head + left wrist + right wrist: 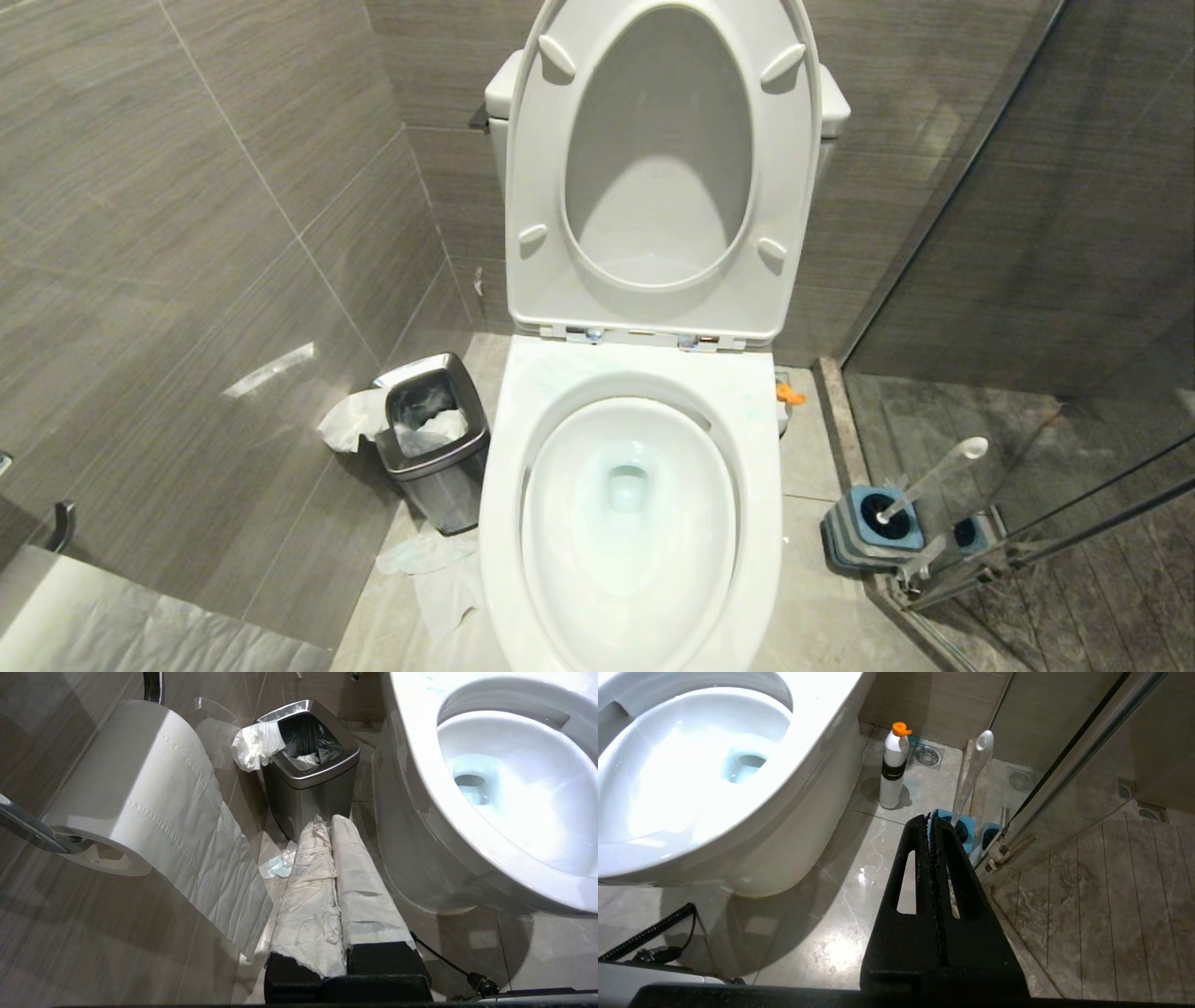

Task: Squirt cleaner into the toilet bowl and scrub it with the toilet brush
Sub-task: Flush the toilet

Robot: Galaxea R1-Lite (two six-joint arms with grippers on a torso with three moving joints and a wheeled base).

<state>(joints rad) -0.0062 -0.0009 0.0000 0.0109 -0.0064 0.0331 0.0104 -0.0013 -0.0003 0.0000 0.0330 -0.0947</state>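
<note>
Right wrist view has the right claw [931,823] pressed together and empty, toilet brush [971,777] parked in its holder [966,833] right of the toilet bowl [738,826], so grabbing comes next I guess.

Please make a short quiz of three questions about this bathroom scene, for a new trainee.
1. True or false: the toilet brush stands in its holder.
2. What is the right gripper doing? A) gripping the cleaner bottle B) shut and empty C) open over the toilet bowl
3. Fill in: the fingers of the left gripper are wrapped in white ____.

Key: 1 true; 2 B; 3 paper.
</note>
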